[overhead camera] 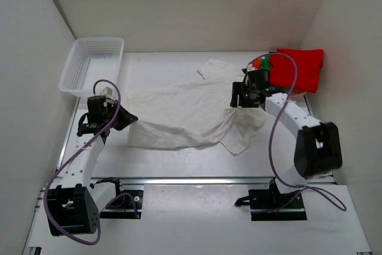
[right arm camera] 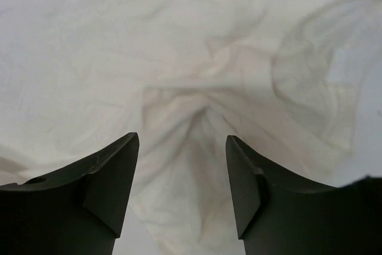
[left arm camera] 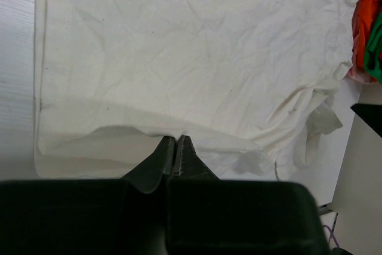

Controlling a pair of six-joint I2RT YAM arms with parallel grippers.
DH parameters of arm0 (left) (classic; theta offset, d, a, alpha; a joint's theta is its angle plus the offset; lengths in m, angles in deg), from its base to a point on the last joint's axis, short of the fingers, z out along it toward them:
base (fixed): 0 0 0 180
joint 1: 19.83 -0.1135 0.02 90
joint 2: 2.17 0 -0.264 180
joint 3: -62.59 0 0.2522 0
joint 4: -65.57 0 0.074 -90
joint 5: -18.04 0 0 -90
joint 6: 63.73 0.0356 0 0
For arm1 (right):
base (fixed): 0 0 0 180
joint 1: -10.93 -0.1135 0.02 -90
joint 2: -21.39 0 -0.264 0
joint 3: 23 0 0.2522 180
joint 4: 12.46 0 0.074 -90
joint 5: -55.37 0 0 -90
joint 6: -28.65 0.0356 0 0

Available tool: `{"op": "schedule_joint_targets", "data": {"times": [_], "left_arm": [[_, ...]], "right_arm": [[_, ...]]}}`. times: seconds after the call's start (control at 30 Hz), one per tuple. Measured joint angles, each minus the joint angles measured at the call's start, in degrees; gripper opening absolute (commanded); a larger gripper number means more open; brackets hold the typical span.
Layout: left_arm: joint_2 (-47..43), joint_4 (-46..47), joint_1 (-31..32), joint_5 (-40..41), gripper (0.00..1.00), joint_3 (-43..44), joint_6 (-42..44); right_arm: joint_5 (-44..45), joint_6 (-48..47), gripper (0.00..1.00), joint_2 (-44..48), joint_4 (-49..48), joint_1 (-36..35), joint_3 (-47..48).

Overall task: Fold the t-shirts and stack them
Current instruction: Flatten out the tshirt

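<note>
The large white t-shirt [overhead camera: 191, 114] lies spread and wrinkled across the middle of the table. My left gripper [overhead camera: 130, 119] is shut on the shirt's left hem [left arm camera: 173, 132], which is lifted and folded slightly inward. My right gripper [overhead camera: 243, 97] is open and hovers just over a bunched fold of the white shirt [right arm camera: 191, 117] at its right side, jaws either side of the fold, not closed on it. A red t-shirt [overhead camera: 301, 67] lies at the far right corner, with green and orange cloth [overhead camera: 261, 63] beside it. These also show in the left wrist view [left arm camera: 371, 28].
A white plastic mesh basket [overhead camera: 92, 64] stands at the far left corner. White walls close in the table on the left, back and right. The arm bases and purple cables sit at the near edge.
</note>
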Motion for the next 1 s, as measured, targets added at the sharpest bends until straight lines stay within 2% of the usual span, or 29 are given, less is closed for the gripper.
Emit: {"op": "schedule_joint_targets", "data": {"times": [0.07,0.1,0.2,0.27,0.3,0.43,0.5,0.53,0.63,0.73,0.77,0.8,0.9,1.0], "left_arm": [[0.00,0.22,0.00,-0.15,0.00,-0.02,0.00],[-0.11,0.42,0.00,-0.20,0.00,-0.15,0.09],[-0.24,0.44,-0.09,-0.22,0.00,-0.35,0.13],[-0.44,0.37,-0.07,-0.26,0.00,-0.61,0.13],[-0.48,0.37,-0.07,-0.31,0.00,-0.66,0.11],[-1.27,0.37,-0.07,-0.98,0.00,-0.68,-0.15],[-2.03,0.35,-0.13,-1.27,0.00,-0.76,-0.20],[-2.40,0.35,-0.15,-1.42,0.00,-0.79,-0.20],[-3.02,0.33,-0.42,-1.57,0.00,-0.85,-0.17],[-3.04,0.31,-0.44,-1.70,0.00,-0.90,-0.20],[-3.04,0.31,-0.44,-1.75,0.00,-0.90,-0.20],[-3.06,0.31,-0.44,-1.84,0.00,-0.90,-0.22],[-3.17,0.42,-0.44,-2.08,0.00,-1.05,-0.28],[-3.17,0.63,-0.31,-2.49,0.00,-1.68,-0.61]], "right_arm": [[0.66,-0.35,0.54,5.99,0.22,1.07,-4.39],[1.25,-0.57,0.50,11.98,2.08,2.14,-9.62],[3.15,0.48,0.48,15.17,1.75,1.53,-14.60],[3.96,1.60,0.37,17.94,2.43,0.46,-19.82],[3.93,2.19,0.35,18.78,2.32,0.22,-22.08],[5.07,4.96,0.34,17.75,1.60,1.60,-26.25],[5.46,6.23,0.04,16.90,0.79,1.53,-26.97],[5.46,6.75,0.00,16.79,0.55,1.22,-27.23],[5.55,9.94,0.00,17.66,0.31,-2.03,-29.07],[3.80,13.53,0.00,22.40,1.31,-6.08,-32.65],[3.45,14.60,0.03,24.37,2.16,-7.15,-33.59],[2.97,16.06,0.12,27.23,3.17,-8.61,-34.62],[1.22,18.75,0.27,34.67,6.12,-10.14,-35.93],[0.63,19.32,0.33,40.06,7.52,-6.19,-36.00]]}}
